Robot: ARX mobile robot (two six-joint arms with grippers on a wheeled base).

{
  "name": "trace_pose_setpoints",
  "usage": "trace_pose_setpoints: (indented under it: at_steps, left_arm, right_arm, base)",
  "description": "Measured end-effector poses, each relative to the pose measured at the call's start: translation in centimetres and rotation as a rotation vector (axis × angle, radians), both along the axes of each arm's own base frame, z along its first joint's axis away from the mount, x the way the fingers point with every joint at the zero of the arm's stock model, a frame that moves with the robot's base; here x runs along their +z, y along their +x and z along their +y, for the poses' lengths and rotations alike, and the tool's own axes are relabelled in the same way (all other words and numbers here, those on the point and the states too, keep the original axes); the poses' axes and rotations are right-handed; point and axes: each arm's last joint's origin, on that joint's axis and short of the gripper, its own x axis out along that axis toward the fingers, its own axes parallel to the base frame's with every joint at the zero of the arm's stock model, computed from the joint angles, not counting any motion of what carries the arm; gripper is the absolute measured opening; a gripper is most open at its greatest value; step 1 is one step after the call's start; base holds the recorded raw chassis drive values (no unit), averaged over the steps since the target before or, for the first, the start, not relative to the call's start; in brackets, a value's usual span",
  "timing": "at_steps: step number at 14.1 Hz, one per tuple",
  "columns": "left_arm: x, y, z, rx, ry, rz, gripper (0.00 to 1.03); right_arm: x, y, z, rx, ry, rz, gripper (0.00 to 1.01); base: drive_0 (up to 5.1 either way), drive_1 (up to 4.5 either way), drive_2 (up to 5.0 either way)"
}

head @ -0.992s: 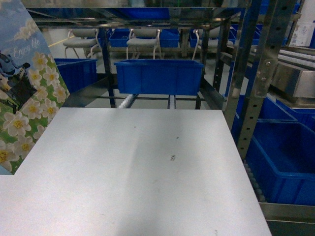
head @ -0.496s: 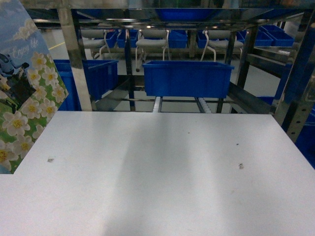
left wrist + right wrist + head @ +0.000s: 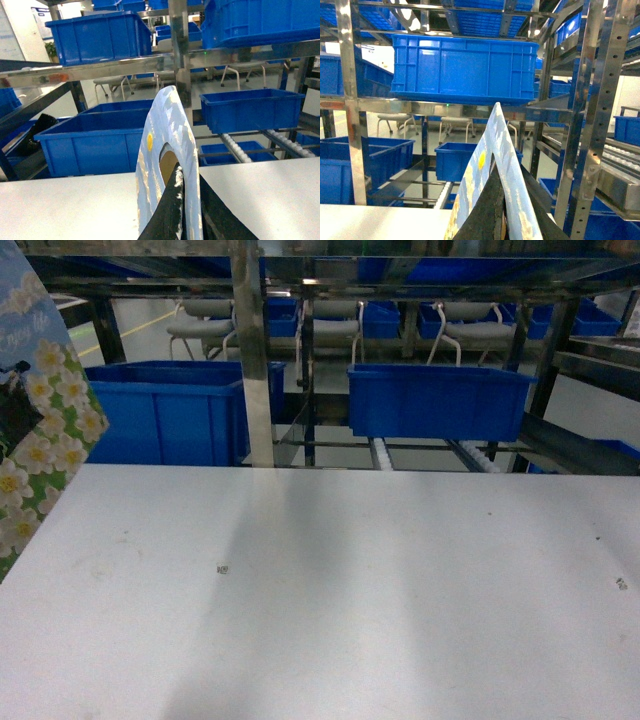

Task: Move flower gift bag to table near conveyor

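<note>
The flower gift bag (image 3: 40, 420), sky-blue with white-yellow daisies, hangs at the far left edge of the head view, over the left side of the white table (image 3: 350, 590). In the left wrist view my left gripper (image 3: 187, 175) is shut on the bag's (image 3: 167, 125) top by the handle hole. My right gripper (image 3: 509, 167) is shut on a similar sky-blue bag (image 3: 475, 185), which is outside the head view. Conveyor rollers (image 3: 380, 453) run behind the table's far edge. Neither gripper shows in the head view.
Blue plastic bins (image 3: 435, 400) (image 3: 165, 420) sit on the roller tracks behind the table. A steel rack post (image 3: 255, 360) stands at the far edge. More posts (image 3: 592, 125) and bins are to the right. Chairs (image 3: 335, 330) stand far back.
The head view has swung: bins, rack posts and table marks slid rightward in the frame, and the bag shows less at the left edge. It stays gripped.
</note>
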Motion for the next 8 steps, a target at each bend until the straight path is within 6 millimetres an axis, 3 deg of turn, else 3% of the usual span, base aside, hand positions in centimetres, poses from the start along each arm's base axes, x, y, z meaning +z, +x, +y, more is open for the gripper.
trace_pose_setpoints:
  at_steps: [6, 8]
  left_arm:
    - [0.0, 0.0, -0.2, -0.018, 0.002, 0.001, 0.02]
    - [0.0, 0.0, -0.2, -0.019, 0.001, 0.001, 0.02]
  right_arm:
    - [0.0, 0.2, 0.0, 0.02, 0.005, -0.038, 0.02]
    - [-1.1, 1.1, 0.3, 0.081, -0.009, -0.03, 0.02]
  base:
    - [-5.1, 2.36, 2.4]
    - [-5.1, 2.36, 2.4]
